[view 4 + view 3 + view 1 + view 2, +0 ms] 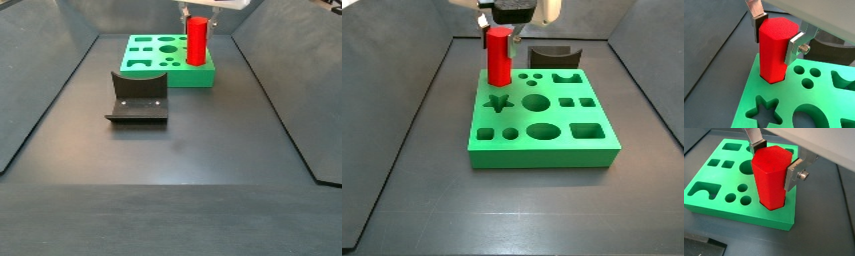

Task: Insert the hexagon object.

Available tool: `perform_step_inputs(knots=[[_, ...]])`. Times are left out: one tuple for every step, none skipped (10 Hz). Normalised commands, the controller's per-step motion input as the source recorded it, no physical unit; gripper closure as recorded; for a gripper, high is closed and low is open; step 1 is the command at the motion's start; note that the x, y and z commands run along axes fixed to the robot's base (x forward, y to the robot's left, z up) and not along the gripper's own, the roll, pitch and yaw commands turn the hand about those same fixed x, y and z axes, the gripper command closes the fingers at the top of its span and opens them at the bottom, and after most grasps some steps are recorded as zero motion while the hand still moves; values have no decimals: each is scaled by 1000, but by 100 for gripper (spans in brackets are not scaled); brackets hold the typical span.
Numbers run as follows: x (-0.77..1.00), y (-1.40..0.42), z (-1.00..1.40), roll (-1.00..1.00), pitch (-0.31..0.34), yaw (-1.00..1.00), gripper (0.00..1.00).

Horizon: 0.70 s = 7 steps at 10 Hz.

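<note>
The gripper (498,28) hangs at the top of the frame in a side view, jaws clamped on the upper end of the hexagon object (500,57), one silver finger (795,43) pressed flat to each side. The red peg stands upright, its lower end at the corner of the green block (556,143); the wrist views show that end sunk into the block's surface. The dark grey curved block (553,55) sits on the worktop (422,190) behind the green block, upper centre of the frame.
</note>
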Motion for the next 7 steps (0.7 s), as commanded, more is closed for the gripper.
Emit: perform_step_inputs(knots=[[23,0,-606,91,-299,283,100],[0,0,-634,104,-283,294,100],[0,0,-654,146,-251,234,100],[0,0,-714,260,-147,46,100],[0,-183,-823,251,-103,0,100],[9,-380,-966,213,-69,-71,100],[0,-429,-1000,150,-49,-106,100]])
